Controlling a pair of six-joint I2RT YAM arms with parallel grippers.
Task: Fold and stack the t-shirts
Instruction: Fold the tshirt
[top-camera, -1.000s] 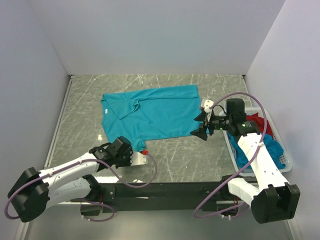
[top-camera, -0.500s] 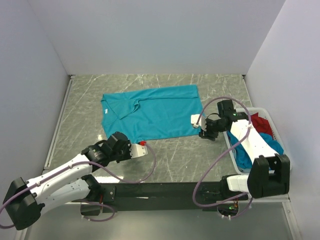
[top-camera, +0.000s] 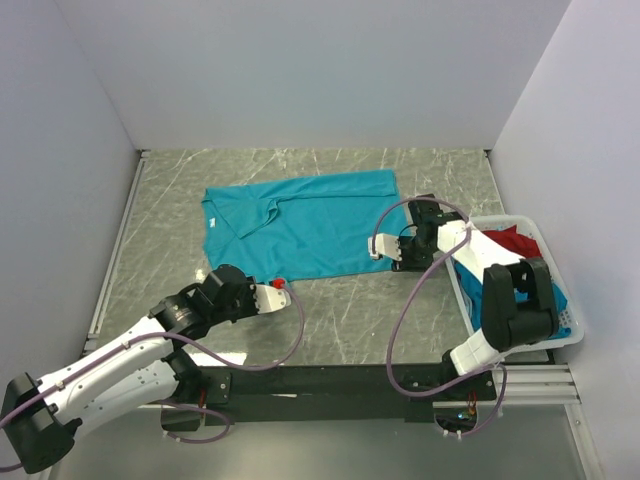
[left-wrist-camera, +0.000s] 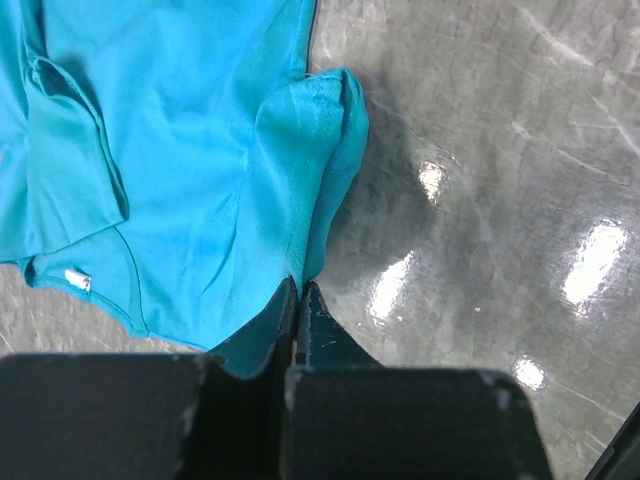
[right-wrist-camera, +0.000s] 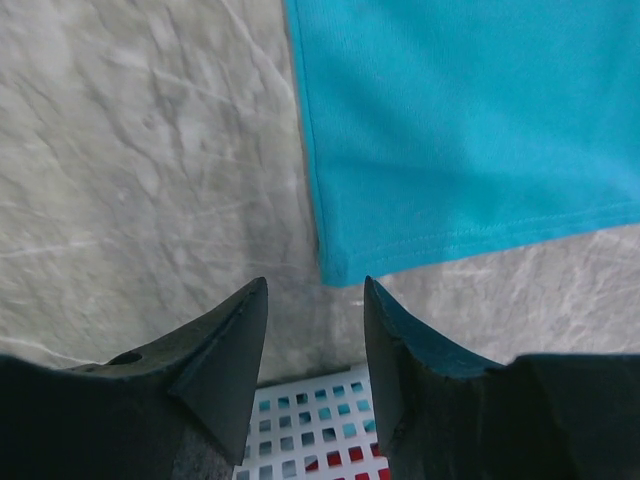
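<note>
Top view: a teal shirt (top-camera: 300, 222) lies spread at the centre of the bench (top-camera: 340, 310), the left tool (top-camera: 277, 292) at its 7 o'clock hem, the right tool (top-camera: 383, 247) at its 4 o'clock corner, and a white basket (top-camera: 468, 300) with red and blue shirts (top-camera: 520, 245) at 3 o'clock. Left wrist view: the left tool (left-wrist-camera: 297, 300) is closed, pinching a raised fold of the teal shirt. Right wrist view: the right tool (right-wrist-camera: 316, 300) stands parted, astride the shirt's corner at 12 o'clock without gripping it.
</note>
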